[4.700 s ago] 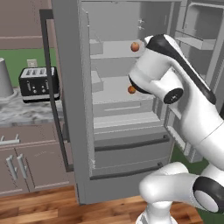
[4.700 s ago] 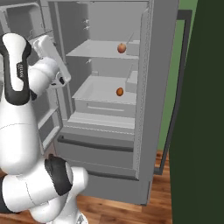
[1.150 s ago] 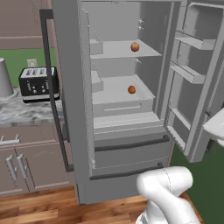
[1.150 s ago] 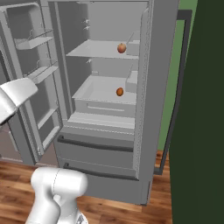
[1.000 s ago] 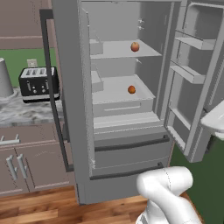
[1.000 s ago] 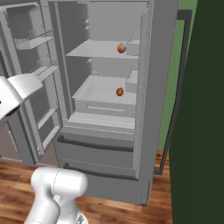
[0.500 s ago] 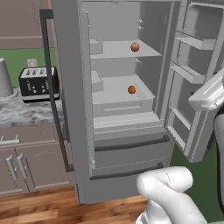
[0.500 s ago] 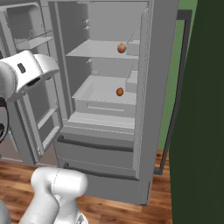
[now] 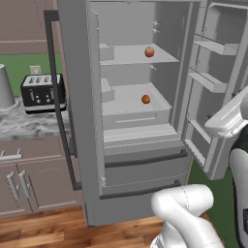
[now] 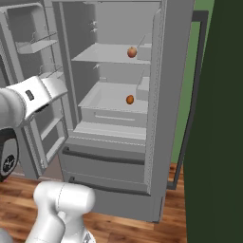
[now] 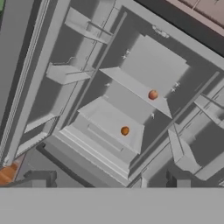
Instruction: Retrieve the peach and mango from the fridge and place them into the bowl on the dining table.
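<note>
Jaws wide apart, well short of peach (image 11: 152, 95) and mango (image 11: 124, 131).

Fridge (image 9: 135, 160) running past the top edge of both base views, its top cut off. Two fruits, upper (image 9: 149, 52) and lower (image 9: 146, 99), showing too small to tell peach from mango. Toaster (image 9: 41, 91) sitting partly hidden behind the door handle (image 9: 58, 97).
</note>
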Robot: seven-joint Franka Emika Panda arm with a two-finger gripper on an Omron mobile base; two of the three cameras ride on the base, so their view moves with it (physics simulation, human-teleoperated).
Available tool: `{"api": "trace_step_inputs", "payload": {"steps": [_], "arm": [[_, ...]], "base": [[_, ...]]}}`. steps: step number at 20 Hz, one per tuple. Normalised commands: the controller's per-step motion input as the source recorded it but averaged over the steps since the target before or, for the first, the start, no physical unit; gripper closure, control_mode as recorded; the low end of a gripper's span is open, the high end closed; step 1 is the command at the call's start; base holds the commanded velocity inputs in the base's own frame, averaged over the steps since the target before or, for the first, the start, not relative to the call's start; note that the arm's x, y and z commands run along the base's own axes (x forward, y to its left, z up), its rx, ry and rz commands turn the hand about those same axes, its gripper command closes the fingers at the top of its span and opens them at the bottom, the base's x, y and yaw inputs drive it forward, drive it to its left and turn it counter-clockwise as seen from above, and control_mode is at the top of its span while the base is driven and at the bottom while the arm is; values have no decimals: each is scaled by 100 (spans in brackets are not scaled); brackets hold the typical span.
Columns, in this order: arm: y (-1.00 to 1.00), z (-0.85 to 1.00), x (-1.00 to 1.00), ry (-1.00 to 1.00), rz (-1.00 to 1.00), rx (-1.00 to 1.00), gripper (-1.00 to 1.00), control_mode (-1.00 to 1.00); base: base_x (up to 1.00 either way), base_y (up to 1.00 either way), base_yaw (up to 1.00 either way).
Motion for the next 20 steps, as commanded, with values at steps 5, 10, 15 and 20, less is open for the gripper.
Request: {"api": "trace_step_inputs", "payload": {"steps": [5, 10, 15, 20], "arm": [[-1, -29, 24, -6, 0, 1, -100, -100], [-7, -23, 13, 0, 0, 5, -100, -100], [-2, -10, 6, -1, 0, 3, -100, -100], [0, -1, 18, 0, 0, 1, -100, -100]], "base": [[0, 0, 0], [0, 0, 0], [0, 0, 0], [0, 0, 0]]}}
